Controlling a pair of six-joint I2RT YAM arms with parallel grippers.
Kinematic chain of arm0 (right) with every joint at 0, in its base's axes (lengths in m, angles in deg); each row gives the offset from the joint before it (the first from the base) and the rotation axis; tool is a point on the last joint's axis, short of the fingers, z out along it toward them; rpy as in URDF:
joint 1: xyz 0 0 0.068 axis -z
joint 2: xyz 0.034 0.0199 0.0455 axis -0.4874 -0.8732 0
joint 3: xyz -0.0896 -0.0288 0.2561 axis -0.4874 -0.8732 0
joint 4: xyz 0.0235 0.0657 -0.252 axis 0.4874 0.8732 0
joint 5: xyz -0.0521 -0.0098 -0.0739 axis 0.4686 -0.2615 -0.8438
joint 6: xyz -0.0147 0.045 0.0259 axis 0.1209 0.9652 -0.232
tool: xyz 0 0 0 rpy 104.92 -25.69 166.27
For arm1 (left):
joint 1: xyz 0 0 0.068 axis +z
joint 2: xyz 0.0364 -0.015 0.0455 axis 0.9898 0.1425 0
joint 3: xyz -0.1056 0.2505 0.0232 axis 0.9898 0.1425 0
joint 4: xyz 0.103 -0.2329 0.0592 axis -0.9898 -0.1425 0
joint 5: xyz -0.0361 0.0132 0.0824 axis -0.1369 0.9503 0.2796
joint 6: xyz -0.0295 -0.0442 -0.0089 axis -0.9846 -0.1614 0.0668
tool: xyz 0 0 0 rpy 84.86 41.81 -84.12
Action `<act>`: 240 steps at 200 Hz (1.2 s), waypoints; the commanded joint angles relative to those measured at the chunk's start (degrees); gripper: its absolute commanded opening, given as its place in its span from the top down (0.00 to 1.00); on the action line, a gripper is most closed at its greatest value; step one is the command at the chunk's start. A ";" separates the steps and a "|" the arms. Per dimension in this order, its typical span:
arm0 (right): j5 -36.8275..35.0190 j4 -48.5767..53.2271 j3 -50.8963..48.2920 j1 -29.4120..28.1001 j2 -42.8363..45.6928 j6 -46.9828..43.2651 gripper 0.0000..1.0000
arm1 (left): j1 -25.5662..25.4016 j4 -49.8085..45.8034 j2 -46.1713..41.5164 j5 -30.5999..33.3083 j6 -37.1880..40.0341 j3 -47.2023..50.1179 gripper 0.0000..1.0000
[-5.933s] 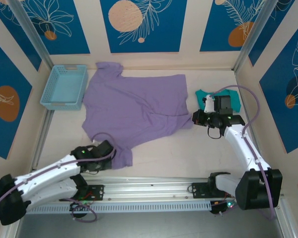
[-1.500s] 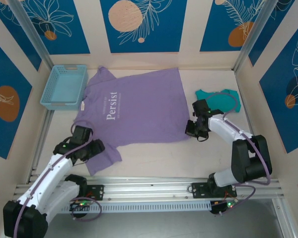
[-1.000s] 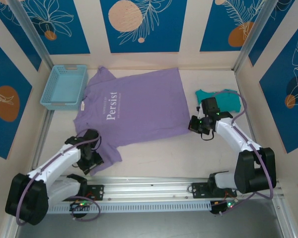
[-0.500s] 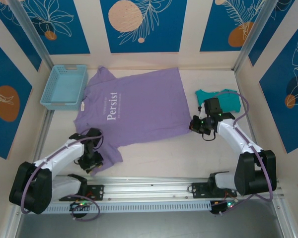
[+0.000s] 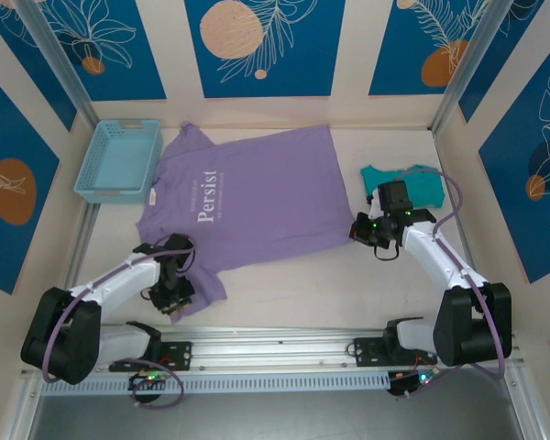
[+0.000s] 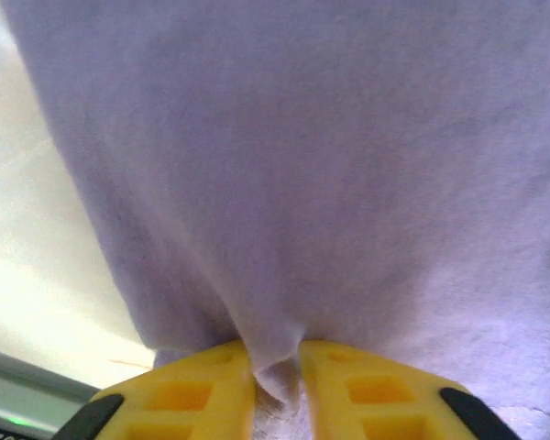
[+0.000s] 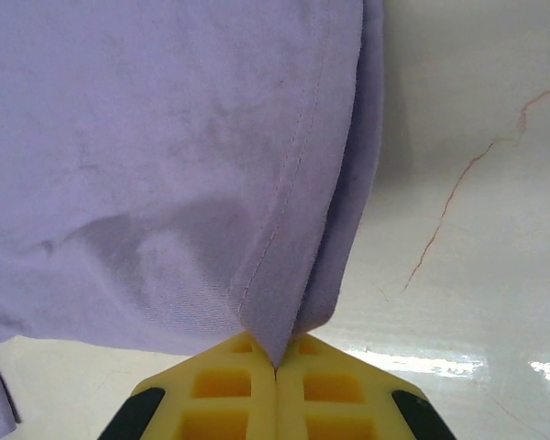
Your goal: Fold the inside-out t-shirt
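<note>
Top view: t-shirt (image 5: 257, 202) spread flat mid-worktop (image 5: 293, 293), print up. Far-left edge beside basket (image 5: 119, 160), right hem near teal garment (image 5: 422, 183). Bare strip along near side.
Left wrist: left end effector (image 6: 275, 385) clamped on pinched fold of t-shirt edge.
Right wrist: right end effector (image 7: 275, 367) pressed together on hem corner, bare worktop rightward.

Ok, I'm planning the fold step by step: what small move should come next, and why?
Probably raise both tools slightly, together. The left tool pinches the near sleeve of the t-shirt, the right tool pinches its hem corner, and the rest lies spread flat.
</note>
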 commanded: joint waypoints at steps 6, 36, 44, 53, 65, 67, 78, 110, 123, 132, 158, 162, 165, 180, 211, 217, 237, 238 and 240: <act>-0.04 0.68 0.11 0.61 0.79 -0.53 1.00 | -0.61 6.24 1.62 -0.42 2.73 1.41 0.92; -0.04 -0.52 -0.41 2.81 1.16 -0.16 1.00 | -0.32 5.72 -4.39 3.85 7.37 -3.77 1.00; 0.43 -1.09 -0.46 3.62 1.47 0.20 1.00 | 0.01 5.12 -7.12 5.53 8.76 -5.88 1.00; 1.36 -2.32 -0.63 4.46 1.92 0.53 1.00 | 0.37 5.38 -10.48 6.90 10.86 -8.32 1.00; 3.21 -4.78 -0.86 5.27 2.51 0.99 1.00 | 0.48 6.44 -14.80 9.14 13.36 -11.57 1.00; 3.63 -5.07 -0.85 5.29 2.53 1.07 1.00 | 0.49 6.69 -15.43 9.53 13.70 -12.09 1.00; 4.59 -6.05 0.34 5.79 2.51 1.32 1.00 | 0.55 8.76 -18.95 11.16 16.91 -14.99 1.00; 3.73 -2.72 9.97 6.61 4.07 -0.80 1.00 | 0.55 14.50 -24.45 16.63 25.87 -26.31 1.00; 2.82 1.07 15.78 6.96 6.25 -2.14 1.00 | 0.46 14.83 -24.62 16.45 30.60 -34.18 1.00; 2.45 3.21 19.43 7.05 8.56 -3.03 1.00 | 0.47 14.04 -24.27 16.29 33.85 -40.53 1.00; -1.56 9.32 30.42 7.14 15.41 -4.85 1.00 | 0.47 11.49 -22.11 15.43 40.67 -59.84 1.00; -2.10 10.18 32.03 7.14 16.30 -5.03 1.00 | 0.47 11.46 -21.83 15.20 41.26 -62.42 1.00; -2.41 10.82 33.50 7.12 16.83 -5.15 1.00 | 0.40 11.52 -21.59 15.07 41.60 -64.25 1.00; -3.03 12.69 39.82 7.14 19.44 -5.35 1.00 | 0.46 13.14 -20.76 15.15 43.42 -71.29 1.00; -3.41 12.89 48.80 7.14 20.55 -5.32 1.00 | 0.47 18.11 -16.83 24.06 48.35 -75.96 1.00; -3.74 12.32 49.70 7.11 19.98 -5.34 1.00 | 0.46 18.58 -15.22 25.80 49.16 -76.19 1.00; -4.41 10.51 52.24 7.13 16.57 -5.84 1.00 | 0.53 21.63 -9.25 28.12 51.19 -76.36 1.00; -4.46 10.32 52.30 7.14 16.35 -5.85 1.00 | 0.54 21.77 -8.91 28.14 51.28 -76.44 1.00; -4.44 9.93 52.35 7.14 15.92 -5.92 1.00 | 0.55 22.06 -8.29 28.30 51.41 -76.56 1.00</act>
